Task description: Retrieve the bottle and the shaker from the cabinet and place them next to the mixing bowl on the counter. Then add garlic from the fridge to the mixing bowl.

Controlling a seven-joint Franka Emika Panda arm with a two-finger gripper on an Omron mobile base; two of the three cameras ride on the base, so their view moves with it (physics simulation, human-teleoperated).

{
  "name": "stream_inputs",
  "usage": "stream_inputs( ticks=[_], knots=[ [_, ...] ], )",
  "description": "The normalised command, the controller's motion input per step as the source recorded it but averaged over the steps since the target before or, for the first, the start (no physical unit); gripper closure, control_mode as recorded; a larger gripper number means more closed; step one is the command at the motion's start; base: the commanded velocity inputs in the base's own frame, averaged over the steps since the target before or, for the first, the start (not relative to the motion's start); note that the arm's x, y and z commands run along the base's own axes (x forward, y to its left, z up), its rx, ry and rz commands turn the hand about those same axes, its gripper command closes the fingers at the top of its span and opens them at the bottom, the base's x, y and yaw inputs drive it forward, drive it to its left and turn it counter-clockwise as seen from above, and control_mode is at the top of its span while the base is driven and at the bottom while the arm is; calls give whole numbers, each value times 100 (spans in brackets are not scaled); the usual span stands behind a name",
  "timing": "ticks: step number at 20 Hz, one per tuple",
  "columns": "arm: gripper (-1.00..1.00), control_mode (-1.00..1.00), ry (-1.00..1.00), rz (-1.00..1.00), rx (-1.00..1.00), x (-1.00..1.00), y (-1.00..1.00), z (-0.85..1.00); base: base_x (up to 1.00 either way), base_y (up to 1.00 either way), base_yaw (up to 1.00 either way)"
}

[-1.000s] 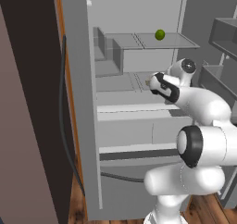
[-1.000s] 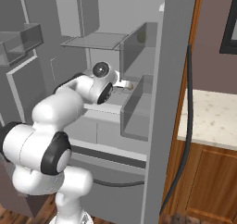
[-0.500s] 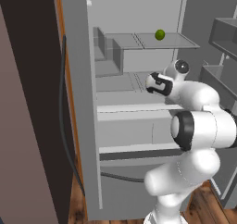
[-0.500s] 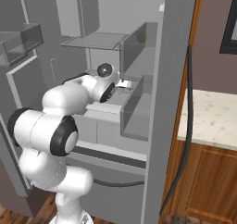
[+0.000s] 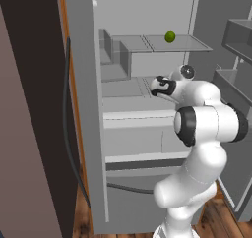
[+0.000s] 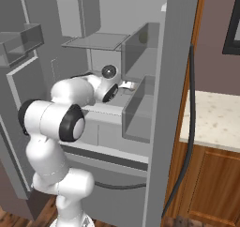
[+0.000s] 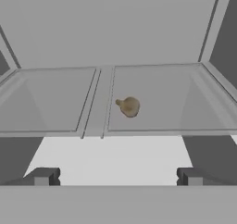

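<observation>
Step in hand: reaching into the fridge [image 5: 147,60] for the garlic [image 7: 129,106]; my reading, since the arm was in the fridge and nothing was held.
Gripper: the gripper [image 7: 115,177] had its jaws spread wide and held nothing; one dark fingertip [image 7: 42,176] showed low on each side of the hand view.
Garlic: a small tan bulb lying on its side on the glass shelf [image 7: 157,91], stem end pointing away to one side, ahead of the gripper and well apart from it, a little off the centre line between the jaws.
How to do it well: likely best to bring the jaws in line with the bulb, go in low over the glass shelf, and close across the round body and not the stem. A round bulb may roll if one jaw touches first.
Surface: the glass shelf looked flat and smooth, with a seam just beside the garlic; little to stop a roll.
Room: pale grey walls around the garlic; a higher shelf carried a green fruit [image 5: 170,36]; door bins [image 5: 236,79] stood off to the side; a speckled counter [image 6: 213,118] lay beyond the fridge wall.
</observation>
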Motion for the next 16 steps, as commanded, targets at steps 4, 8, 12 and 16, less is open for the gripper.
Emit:
stream_inputs(
  ticks=[4,8,12,16],
  knots=[
    [-100,-100,3,0,0,36,-10,-16,0,0,0],
    [-100,-100,5,0,0,33,-8,-19,0,0,0],
    [-100,-100,4,0,0,37,-5,-18,0,0,0],
    [-100,-100,3,0,0,39,-1,-22,0,0,0]
  ],
)
